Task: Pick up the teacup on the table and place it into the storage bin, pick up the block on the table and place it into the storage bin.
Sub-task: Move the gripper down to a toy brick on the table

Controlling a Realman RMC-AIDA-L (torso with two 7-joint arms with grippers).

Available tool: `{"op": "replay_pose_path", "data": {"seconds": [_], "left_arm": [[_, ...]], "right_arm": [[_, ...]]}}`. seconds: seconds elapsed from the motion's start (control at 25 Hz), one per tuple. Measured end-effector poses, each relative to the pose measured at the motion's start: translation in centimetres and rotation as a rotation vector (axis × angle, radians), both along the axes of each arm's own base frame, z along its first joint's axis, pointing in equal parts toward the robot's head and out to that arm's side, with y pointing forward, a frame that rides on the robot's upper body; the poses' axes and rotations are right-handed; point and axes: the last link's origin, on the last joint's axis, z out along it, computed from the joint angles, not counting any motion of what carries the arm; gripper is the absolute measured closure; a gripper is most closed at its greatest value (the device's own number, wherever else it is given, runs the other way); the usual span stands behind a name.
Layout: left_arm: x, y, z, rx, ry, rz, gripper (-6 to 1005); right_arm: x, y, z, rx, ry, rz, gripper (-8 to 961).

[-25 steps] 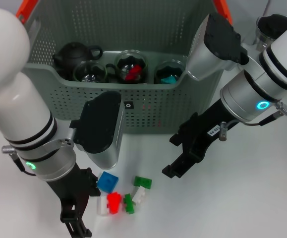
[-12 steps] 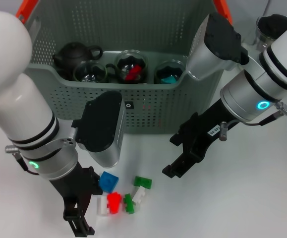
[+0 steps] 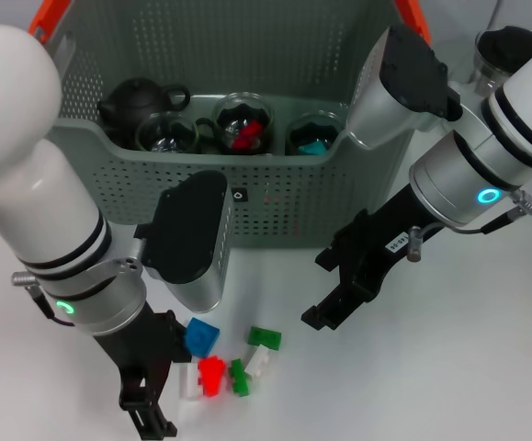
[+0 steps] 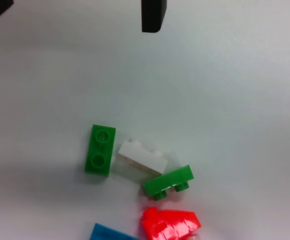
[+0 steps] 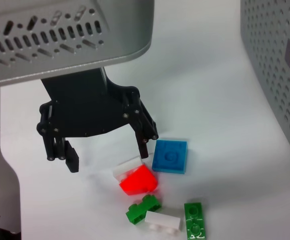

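Note:
Several small blocks lie on the white table in front of the storage bin (image 3: 293, 197): a blue one (image 3: 201, 337), a red one (image 3: 211, 375), two white ones (image 3: 259, 362) and two green ones (image 3: 265, 336). My left gripper (image 3: 169, 388) hangs open just above their left side; in the right wrist view the left gripper (image 5: 109, 155) has its fingers beside a white block (image 5: 126, 167) and the red block (image 5: 138, 181). My right gripper (image 3: 321, 290) stands open and empty to the right of the blocks. A glass teacup (image 3: 502, 50) stands on the table behind the right arm.
Inside the bin are a black teapot (image 3: 137, 97) and three glass cups (image 3: 243, 123), two holding blocks. Orange-red handle pieces (image 3: 49, 18) flank the bin. The bin wall (image 5: 280, 75) stands close behind the blocks. My left forearm (image 3: 22, 184) overhangs them.
My left gripper has shifted slightly right, closer over the blocks. The right arm and the blocks have not moved.

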Motion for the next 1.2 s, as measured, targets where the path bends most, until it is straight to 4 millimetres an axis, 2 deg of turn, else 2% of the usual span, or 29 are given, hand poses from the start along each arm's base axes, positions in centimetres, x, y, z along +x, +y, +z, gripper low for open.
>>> {"op": "replay_pose_path", "data": {"seconds": [0.56, 1.2], "left_arm": [[0.18, 0.32, -0.3, 0.025, -0.012, -0.009, 79], [0.31, 0.13, -0.6, 0.024, -0.023, 0.0, 215]], "right_arm": [[-0.03, 0.09, -0.02, 0.004, 0.002, 0.003, 8], [-0.03, 0.13, -0.01, 0.007, 0.003, 0.002, 9]]}}
